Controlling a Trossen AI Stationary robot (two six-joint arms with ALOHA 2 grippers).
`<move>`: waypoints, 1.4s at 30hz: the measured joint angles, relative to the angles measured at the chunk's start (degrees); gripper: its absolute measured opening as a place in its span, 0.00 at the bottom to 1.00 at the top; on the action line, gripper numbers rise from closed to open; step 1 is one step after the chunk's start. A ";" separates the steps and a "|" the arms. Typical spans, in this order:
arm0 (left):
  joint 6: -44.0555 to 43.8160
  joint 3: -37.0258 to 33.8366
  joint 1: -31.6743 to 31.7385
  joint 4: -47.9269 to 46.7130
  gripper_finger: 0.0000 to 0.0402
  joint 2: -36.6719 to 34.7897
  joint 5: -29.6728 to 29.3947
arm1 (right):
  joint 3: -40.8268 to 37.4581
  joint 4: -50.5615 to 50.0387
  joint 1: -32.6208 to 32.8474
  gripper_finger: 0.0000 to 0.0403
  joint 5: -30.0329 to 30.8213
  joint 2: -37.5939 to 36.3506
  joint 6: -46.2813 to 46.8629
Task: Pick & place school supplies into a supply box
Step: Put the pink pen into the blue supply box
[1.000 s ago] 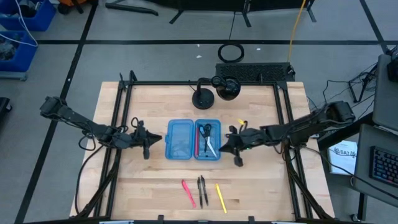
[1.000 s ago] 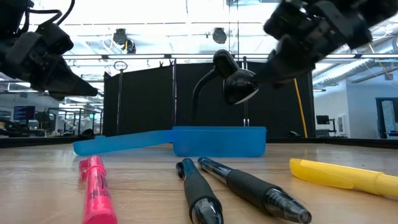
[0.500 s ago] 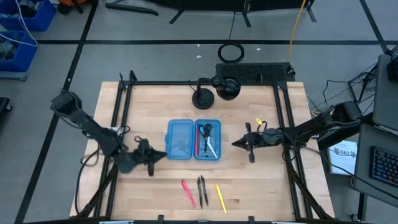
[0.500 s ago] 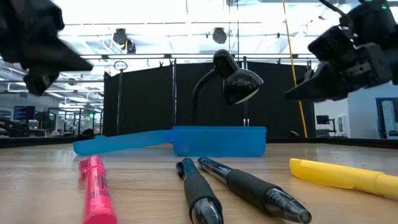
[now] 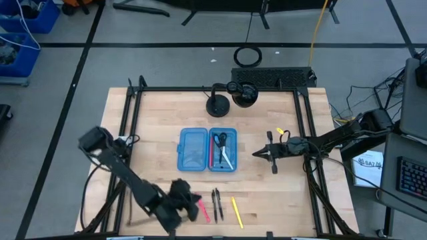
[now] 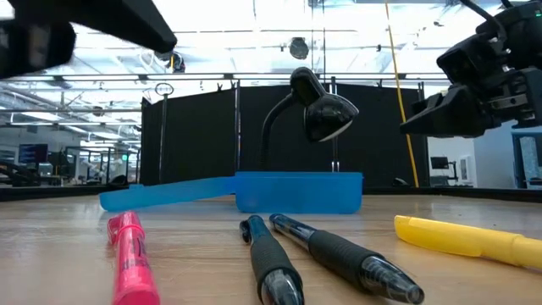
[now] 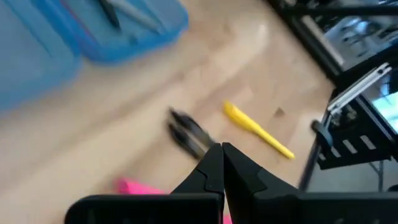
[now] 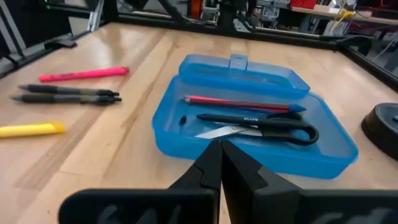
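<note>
The supply box [image 5: 207, 149] lies open at the table's middle. Its right half holds scissors [image 8: 261, 129] and a red pencil [image 8: 242, 102]. Near the front edge lie a pink highlighter [image 5: 202, 208], two black pens [image 5: 217, 203] and a yellow highlighter [image 5: 237, 211]. My left gripper [image 5: 192, 200] is shut and hovers just left of the pink highlighter. In the left wrist view, the left gripper [image 7: 222, 149] points over the black pens [image 7: 189, 134], clear of the table. My right gripper [image 5: 256, 153], shut and empty, hangs to the right of the box.
A black desk lamp [image 5: 230, 97] stands behind the box at the far edge. Black frame rails [image 5: 130, 120] run along the table's left and right sides. Bare wood lies between the box and the row of pens.
My left gripper has swung quickly from the left of the box toward the table's near edge, rolling as it went, and now hangs beside the pink highlighter. My right gripper has drawn back from the box toward the right edge and sunk a little. Nothing on the table has moved.
</note>
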 joint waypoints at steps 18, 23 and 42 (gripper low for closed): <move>-46.82 55.36 2.85 -53.68 0.01 32.85 28.11 | -0.09 0.32 0.04 0.00 -8.91 -0.19 -4.45; -45.13 55.57 4.92 -50.05 0.03 33.10 32.51 | -0.11 0.85 0.02 0.00 -8.90 -0.19 -4.86; -41.43 55.42 9.63 -54.52 0.38 33.12 40.31 | -0.13 2.64 0.02 0.00 -8.90 -0.19 -4.42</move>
